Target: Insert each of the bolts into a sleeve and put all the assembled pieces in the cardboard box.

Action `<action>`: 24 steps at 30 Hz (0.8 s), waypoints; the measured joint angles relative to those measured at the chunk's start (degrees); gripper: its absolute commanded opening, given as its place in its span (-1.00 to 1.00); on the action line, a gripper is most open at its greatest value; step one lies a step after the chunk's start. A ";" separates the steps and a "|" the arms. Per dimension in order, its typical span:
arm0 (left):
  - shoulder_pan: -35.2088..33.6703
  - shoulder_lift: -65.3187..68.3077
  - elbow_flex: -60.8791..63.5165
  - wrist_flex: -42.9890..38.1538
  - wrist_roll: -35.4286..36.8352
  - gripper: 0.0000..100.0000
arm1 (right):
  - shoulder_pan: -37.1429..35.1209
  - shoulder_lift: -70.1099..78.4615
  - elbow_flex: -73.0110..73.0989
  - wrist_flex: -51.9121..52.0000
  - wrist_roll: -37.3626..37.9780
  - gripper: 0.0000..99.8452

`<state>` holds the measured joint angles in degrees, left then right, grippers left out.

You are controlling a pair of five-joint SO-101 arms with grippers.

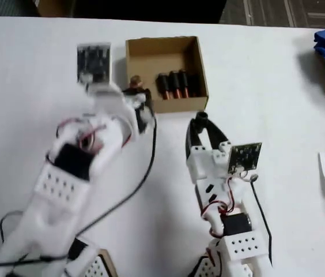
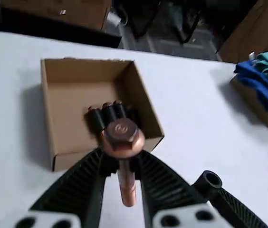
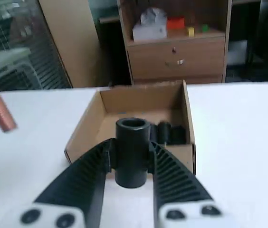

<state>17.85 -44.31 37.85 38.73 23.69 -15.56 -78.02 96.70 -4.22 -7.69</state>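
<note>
The box [image 1: 145, 60] holds three assembled pieces [image 1: 176, 85]. The left fingers [image 2: 77, 183] are closed on a bolt [image 2: 123, 142] just beside the box. The right fingers [image 3: 84, 175] are closed on a sleeve [image 3: 131, 152] near it.

The left arm [image 1: 64, 167] is showing blurred in the high view, hiding most of the bolt [image 1: 135, 86]. The bolt's head is partly covering the assembled pieces [image 2: 106, 112] in the left wrist view.

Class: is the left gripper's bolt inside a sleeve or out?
Out: the bolt hangs bare in the left gripper; the right gripper holds the empty sleeve.
</note>
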 measured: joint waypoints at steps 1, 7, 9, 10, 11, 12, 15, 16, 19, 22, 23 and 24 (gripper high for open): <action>0.26 -2.29 4.04 -4.48 -1.49 -0.95 | 0.00 0.00 0.00 -1.76 0.79 -0.96; 0.35 -10.20 18.55 -25.58 -7.12 -0.95 | -0.26 5.63 0.00 -10.37 4.48 -0.96; 0.35 -10.37 18.90 -27.08 -7.30 -0.95 | -0.18 10.73 -0.09 -15.56 5.71 -0.96; 0.35 -10.37 19.08 -27.43 -7.38 -0.95 | -0.18 13.80 -0.26 -19.25 7.21 -0.96; 0.35 -10.37 19.08 -27.69 -7.47 -0.95 | -0.09 16.97 -0.44 -23.47 8.79 -0.96; 0.35 -10.37 19.08 -27.87 -7.56 -0.95 | -0.18 20.40 -0.53 -28.04 10.55 -0.96; 0.35 -10.37 19.08 -28.22 -7.56 -0.95 | -1.85 31.74 -1.23 -42.29 15.56 -0.96; 0.35 -10.37 19.08 -28.22 -7.56 -0.95 | -2.81 35.87 -1.32 -46.33 16.62 -0.96; 0.35 -10.37 18.64 -28.22 -7.56 -0.95 | -5.71 47.38 -1.49 -57.49 17.93 -0.96; 0.35 -10.37 18.55 -27.96 -7.56 -0.95 | -8.00 56.97 -1.49 -69.10 18.46 -0.96; 0.35 -10.37 18.55 -27.60 -7.56 -0.95 | -8.70 59.52 -1.49 -72.70 18.55 -0.96; 0.35 -10.37 18.55 -27.16 -7.56 -0.95 | -9.41 62.07 -1.49 -75.87 18.55 -0.96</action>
<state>18.20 -54.68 56.40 11.56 16.13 -24.97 -15.96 95.21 -80.09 10.86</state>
